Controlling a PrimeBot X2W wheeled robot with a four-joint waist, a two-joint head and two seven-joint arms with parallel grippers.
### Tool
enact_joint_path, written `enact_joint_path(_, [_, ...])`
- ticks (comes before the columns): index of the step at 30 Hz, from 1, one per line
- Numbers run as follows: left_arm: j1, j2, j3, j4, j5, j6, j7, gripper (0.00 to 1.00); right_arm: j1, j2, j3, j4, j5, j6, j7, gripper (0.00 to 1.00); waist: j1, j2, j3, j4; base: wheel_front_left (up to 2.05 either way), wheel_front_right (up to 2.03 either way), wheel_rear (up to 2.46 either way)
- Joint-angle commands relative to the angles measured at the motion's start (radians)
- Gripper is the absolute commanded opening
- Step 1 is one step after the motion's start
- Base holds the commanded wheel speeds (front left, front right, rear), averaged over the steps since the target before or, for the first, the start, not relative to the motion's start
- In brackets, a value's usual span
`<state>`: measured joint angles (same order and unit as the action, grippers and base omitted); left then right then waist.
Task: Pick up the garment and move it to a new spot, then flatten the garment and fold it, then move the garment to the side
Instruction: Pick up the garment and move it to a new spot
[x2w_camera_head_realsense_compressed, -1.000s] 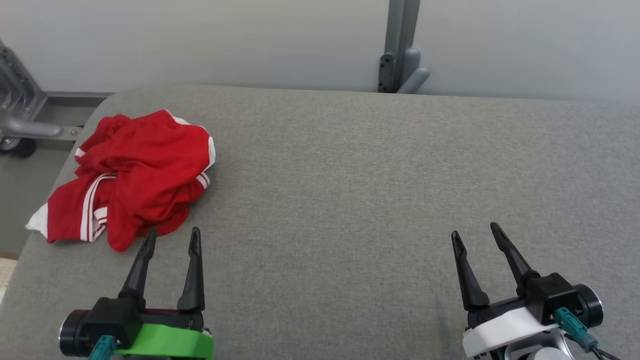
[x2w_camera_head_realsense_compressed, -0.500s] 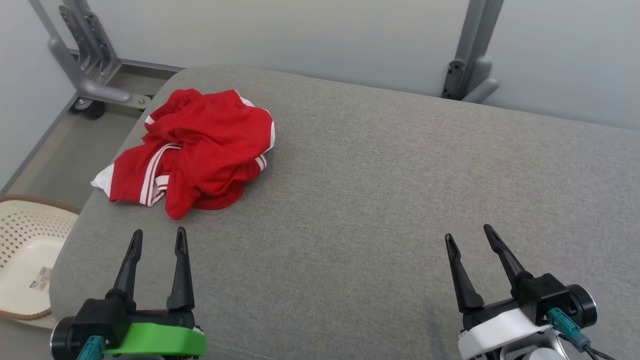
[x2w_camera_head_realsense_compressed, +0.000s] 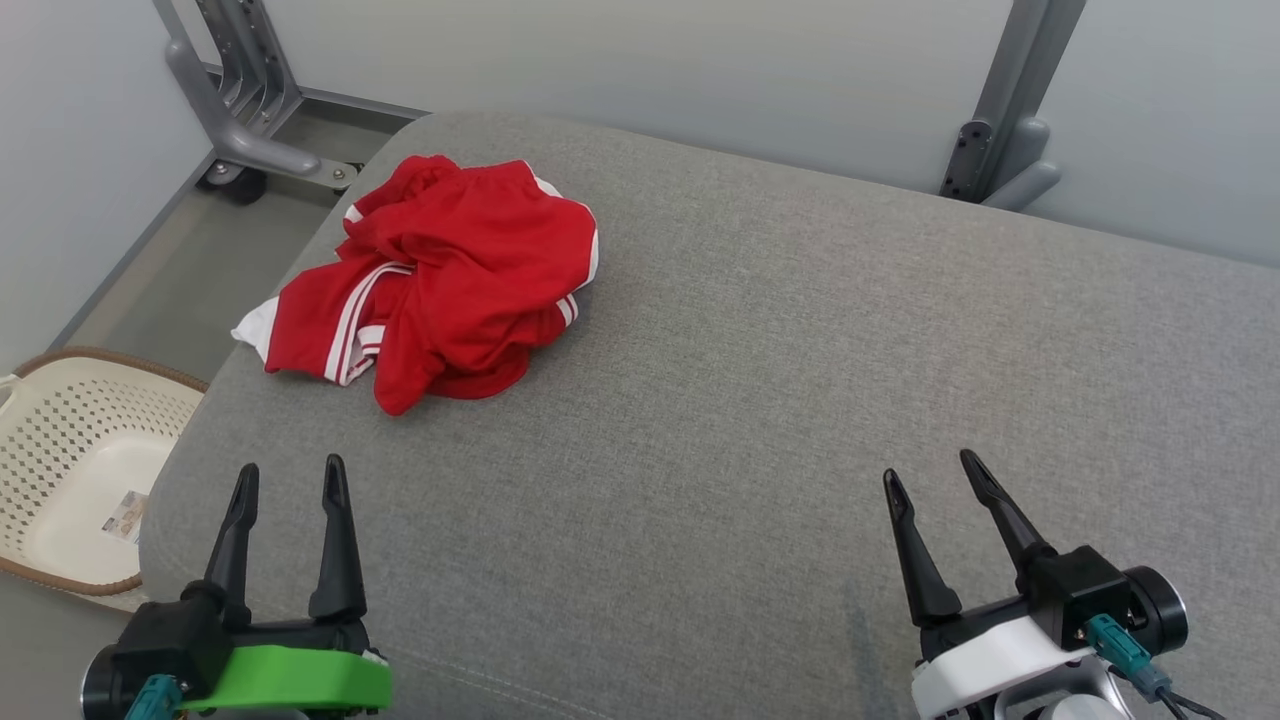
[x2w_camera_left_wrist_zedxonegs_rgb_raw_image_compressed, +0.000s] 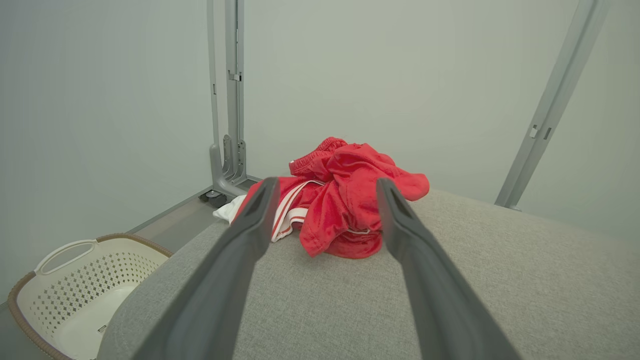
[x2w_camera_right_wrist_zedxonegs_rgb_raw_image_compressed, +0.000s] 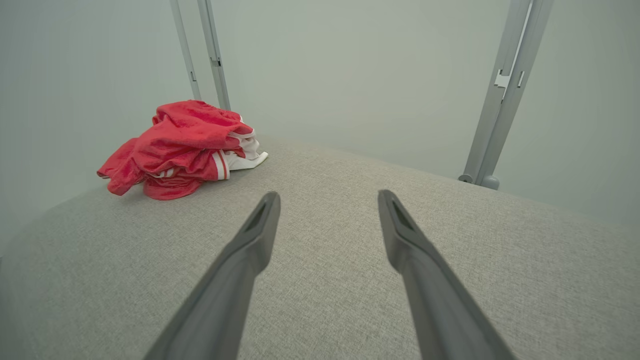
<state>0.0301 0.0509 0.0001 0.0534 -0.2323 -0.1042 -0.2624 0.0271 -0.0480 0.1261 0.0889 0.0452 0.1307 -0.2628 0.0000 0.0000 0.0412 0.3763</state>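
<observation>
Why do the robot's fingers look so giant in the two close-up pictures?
Left wrist view: the fingers sit right by the wide lens, so they loom over the red garment. Right wrist view: same stretching on its fingers. Head view: left gripper and right gripper look small.

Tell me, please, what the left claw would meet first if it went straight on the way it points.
Probably the red garment, lying straight ahead of the open left claw on the grey padded table, if it travels low enough.

garment (x2w_camera_head_realsense_compressed: 470, 270): red cloth, soft, faintly sheeny, white trim (ahead of the left end effector (x2w_camera_head_realsense_compressed: 290, 466))
surface (x2w_camera_head_realsense_compressed: 760, 400): grey woven fabric, matt, coarse
basket (x2w_camera_head_realsense_compressed: 70, 420): cream plastic, smooth, perforated
frame posts (x2w_camera_head_realsense_compressed: 1025, 70): grey metal, satin
</observation>
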Motion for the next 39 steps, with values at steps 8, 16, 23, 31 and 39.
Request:
enact_joint_path(8, [-0.125, 0.000, 0.033, 0.028, -0.068, -0.014, -0.003, 1.00, -0.041, -0.004, -0.011, 0.005, -0.041, 0.000, -0.003, 1.00, 0.0000, 0.0000, 0.085, -0.036, 0.00, 0.00, 0.00])
enact_joint_path(16, [-0.345, 0.000, 0.072, 0.110, -0.091, -0.027, -0.003, 1.00, -0.087, -0.004, -0.016, 0.004, -0.079, 0.000, -0.003, 1.00, 0.0000, 0.0000, 0.187, -0.062, 0.00, 0.00, 0.00])
enact_joint_path(23, [-0.579, 0.000, 0.071, 0.266, -0.061, -0.028, -0.002, 1.00, -0.141, -0.004, -0.003, 0.005, -0.104, 0.000, -0.003, 1.00, 0.0000, 0.0000, 0.275, -0.086, 0.00, 0.00, 0.00])
enact_joint_path(31, [-0.811, 0.023, 0.138, 0.586, -0.032, -0.028, -0.002, 1.00, -0.187, -0.004, 0.005, 0.002, -0.115, 0.000, -0.003, 1.00, 0.0000, 0.0000, 0.346, -0.130, 0.00, 0.00, 0.00])
enact_joint_path(39, [-0.989, 0.063, 0.152, 0.955, -0.021, -0.026, 0.006, 1.00, -0.196, -0.004, 0.016, -0.009, -0.108, 0.000, -0.003, 1.00, 0.0000, 0.0000, 0.376, -0.178, 0.00, 0.00, 0.00])
